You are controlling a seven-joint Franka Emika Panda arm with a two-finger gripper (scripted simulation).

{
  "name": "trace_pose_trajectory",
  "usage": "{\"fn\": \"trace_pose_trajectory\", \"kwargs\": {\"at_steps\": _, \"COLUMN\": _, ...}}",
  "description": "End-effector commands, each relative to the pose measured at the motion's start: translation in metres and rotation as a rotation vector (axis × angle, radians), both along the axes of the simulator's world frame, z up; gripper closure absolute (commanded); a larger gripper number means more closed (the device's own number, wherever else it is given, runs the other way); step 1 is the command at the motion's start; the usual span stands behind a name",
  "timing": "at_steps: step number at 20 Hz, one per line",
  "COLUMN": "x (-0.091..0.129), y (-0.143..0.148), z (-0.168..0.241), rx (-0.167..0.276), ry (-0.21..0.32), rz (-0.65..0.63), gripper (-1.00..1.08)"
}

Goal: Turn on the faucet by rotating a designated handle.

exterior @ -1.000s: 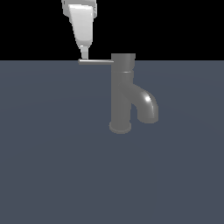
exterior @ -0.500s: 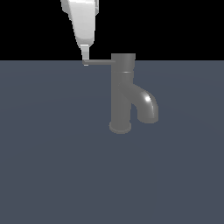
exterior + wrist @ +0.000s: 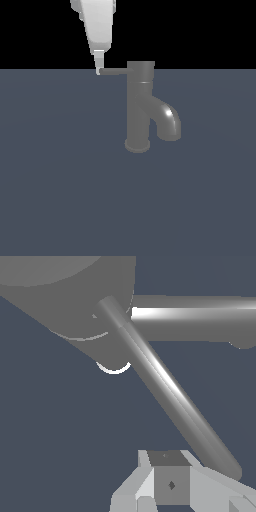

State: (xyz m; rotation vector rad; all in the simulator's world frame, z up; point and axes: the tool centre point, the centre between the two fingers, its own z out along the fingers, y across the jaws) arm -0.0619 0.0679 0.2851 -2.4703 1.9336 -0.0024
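On the flat dark floor (image 3: 60,200) stands the faucet (image 3: 139,107), and our gripper (image 3: 99,69) touches its handle (image 3: 114,71) at the very tip, so it might slip off; we cannot tell if the hand is closed.

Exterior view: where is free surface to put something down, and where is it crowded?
Bare surface lies all around the faucet. It is crowded only at the handle, where the end effector meets its tip.
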Motion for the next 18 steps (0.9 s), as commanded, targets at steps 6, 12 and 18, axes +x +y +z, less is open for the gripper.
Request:
{"fn": "trace_pose_trajectory", "kwargs": {"at_steps": 6, "x": -0.015, "y": -0.030, "z": 0.000, "rx": -0.001, "ry": 0.002, "rz": -0.007, "gripper": 1.08}}
{"fn": "trace_pose_trajectory", "kwargs": {"at_steps": 12, "x": -0.028, "y": -0.054, "z": 0.000, "rx": -0.002, "ry": 0.003, "rz": -0.008, "gripper": 1.08}}
{"fn": "trace_pose_trajectory", "kwargs": {"at_steps": 18, "x": -0.042, "y": -0.078, "z": 0.000, "rx": -0.002, "ry": 0.003, "rz": -0.009, "gripper": 1.08}}
